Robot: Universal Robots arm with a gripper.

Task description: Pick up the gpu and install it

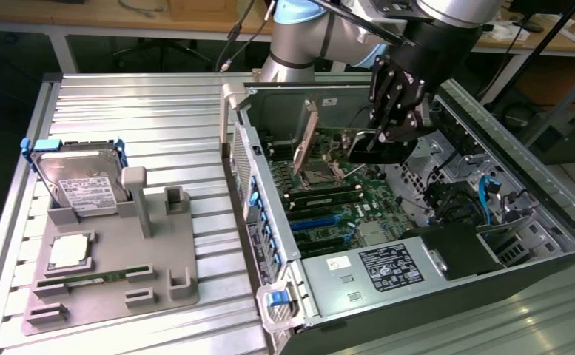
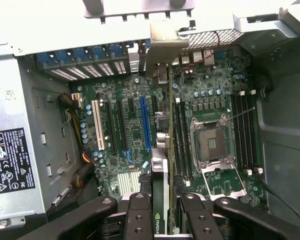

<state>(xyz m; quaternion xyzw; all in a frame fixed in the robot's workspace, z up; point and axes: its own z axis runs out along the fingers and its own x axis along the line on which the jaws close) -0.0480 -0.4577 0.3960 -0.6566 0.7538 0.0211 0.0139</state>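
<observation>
On the exterior view's left, a grey plastic fixture tray (image 1: 159,244) rests on the ribbed metal tabletop (image 1: 139,103), carrying a silver hard drive with blue side rails (image 1: 78,177) and a narrow green memory stick (image 1: 80,279). To the right lies the open black computer case (image 1: 553,244). Inside it, the black end effector (image 2: 162,210) is clamped on the thin dark gpu with a silver end bracket (image 2: 168,130), held on edge above the green motherboard (image 2: 135,130), bracket still clear of the case's rear slots.
</observation>
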